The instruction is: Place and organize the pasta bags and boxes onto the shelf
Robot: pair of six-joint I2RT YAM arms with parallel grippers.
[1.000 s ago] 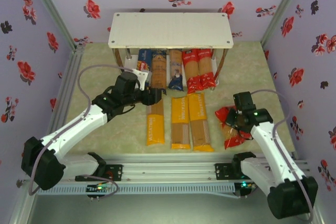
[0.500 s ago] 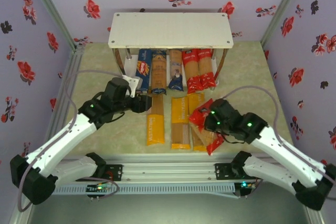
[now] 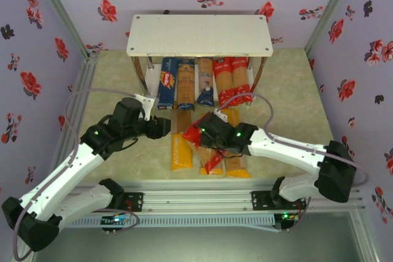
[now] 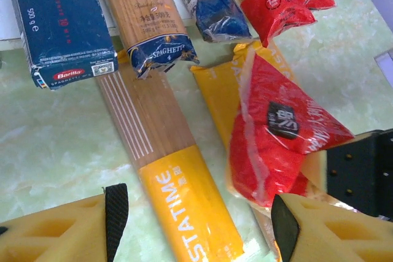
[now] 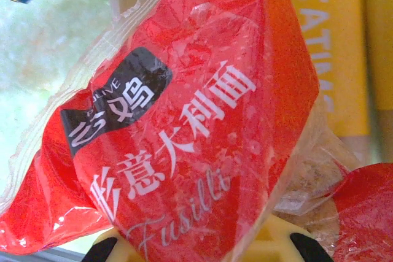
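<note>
Red crinkly plastic forms the wide bag of fusilli (image 5: 184,121), and the right fingers (image 5: 273,246) are clamped tight on its far end. Seen from above, the bag sits tilted over the middle yellow packets, mid-way across the green marbled bench (image 3: 288,84) and on the near side of the white two-tier board shelf (image 3: 199,35). Just to its left, the left fingers (image 4: 55,231) stand well apart with nothing gripped, poised over a long yellow-and-brown spaghetti packet (image 4: 166,170) lying flat. That packet's far end reaches a dark-blue cardboard box (image 4: 58,23) on the shelf's lower board, beside other packets lined up to its right.
</note>
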